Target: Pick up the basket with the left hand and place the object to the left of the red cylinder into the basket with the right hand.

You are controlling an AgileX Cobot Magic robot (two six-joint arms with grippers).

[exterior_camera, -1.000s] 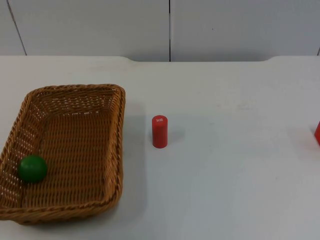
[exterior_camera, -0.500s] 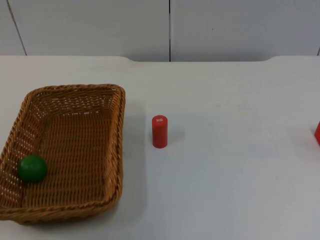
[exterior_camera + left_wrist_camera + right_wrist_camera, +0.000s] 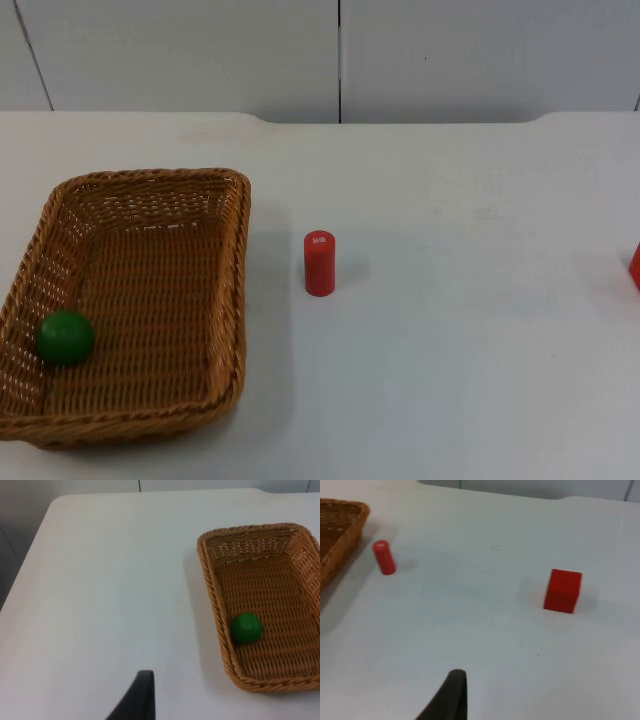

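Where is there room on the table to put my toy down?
Plenty between the red cylinder and the red cube, and along the grey wall. White table is bare left of the wicker basket too. Only the basket's near-left corner is taken, by the green ball.

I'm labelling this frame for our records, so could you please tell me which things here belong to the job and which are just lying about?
Part of the job:
wicker basket, standing on the table
green ball, lying inside the basket
red cylinder, upright, right of the basket

Just lying about:
red cube, far right on the white table
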